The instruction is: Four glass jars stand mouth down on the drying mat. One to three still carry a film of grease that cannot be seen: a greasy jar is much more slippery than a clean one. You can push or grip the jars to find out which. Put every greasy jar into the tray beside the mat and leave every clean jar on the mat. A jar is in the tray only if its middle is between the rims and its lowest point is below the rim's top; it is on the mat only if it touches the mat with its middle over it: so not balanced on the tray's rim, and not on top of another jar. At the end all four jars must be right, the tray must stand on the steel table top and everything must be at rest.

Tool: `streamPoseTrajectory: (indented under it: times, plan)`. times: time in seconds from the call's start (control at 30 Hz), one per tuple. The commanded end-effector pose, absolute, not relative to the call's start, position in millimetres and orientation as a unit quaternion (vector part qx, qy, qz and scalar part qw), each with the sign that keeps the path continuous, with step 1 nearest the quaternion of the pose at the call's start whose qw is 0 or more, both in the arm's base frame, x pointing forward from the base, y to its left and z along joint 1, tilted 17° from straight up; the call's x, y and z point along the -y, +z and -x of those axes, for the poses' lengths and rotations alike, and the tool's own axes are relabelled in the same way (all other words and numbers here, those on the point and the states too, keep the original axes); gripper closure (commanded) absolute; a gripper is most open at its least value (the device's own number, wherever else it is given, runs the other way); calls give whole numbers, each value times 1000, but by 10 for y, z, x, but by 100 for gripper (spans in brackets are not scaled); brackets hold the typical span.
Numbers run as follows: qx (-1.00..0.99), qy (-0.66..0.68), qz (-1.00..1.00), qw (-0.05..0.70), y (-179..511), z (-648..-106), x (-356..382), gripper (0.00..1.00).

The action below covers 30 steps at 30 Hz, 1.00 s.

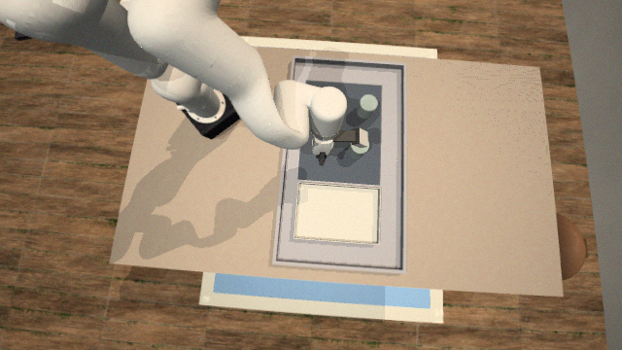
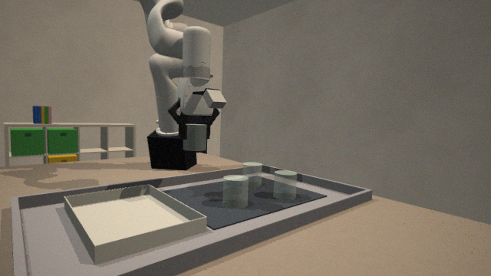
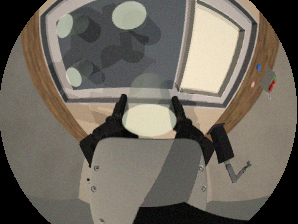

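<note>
My gripper (image 2: 196,135) is shut on a glass jar (image 2: 195,139) and holds it mouth down, high above the far-left part of the dark drying mat (image 2: 248,201). In the wrist view the jar (image 3: 149,119) sits between both fingers. Three more jars stand on the mat (image 2: 235,191) (image 2: 252,173) (image 2: 285,185). In the overhead view I see two of them (image 1: 368,102) (image 1: 360,145); the arm hides the third and the held jar. The cream tray (image 2: 134,216) stands beside the mat with nothing in it; it also shows in the overhead view (image 1: 337,213).
Mat and tray lie on a rimmed steel table top (image 1: 340,253). The arm's black base (image 2: 170,151) stands behind the mat. A shelf with green bins (image 2: 42,142) stands far back on the left.
</note>
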State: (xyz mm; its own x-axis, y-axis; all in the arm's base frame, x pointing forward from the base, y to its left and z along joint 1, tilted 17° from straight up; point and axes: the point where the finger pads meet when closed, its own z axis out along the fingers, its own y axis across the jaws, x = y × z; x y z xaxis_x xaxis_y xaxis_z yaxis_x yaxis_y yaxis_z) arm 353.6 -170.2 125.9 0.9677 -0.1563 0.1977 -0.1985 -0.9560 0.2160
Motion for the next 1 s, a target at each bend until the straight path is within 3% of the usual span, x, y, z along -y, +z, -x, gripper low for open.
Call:
streamPoseTrajectory:
  times: [0.0,0.97]
  plan:
    - [90,91,-985,118,1316,-3574,1856,100]
    - [90,91,-985,118,1540,-3700,2638,100]
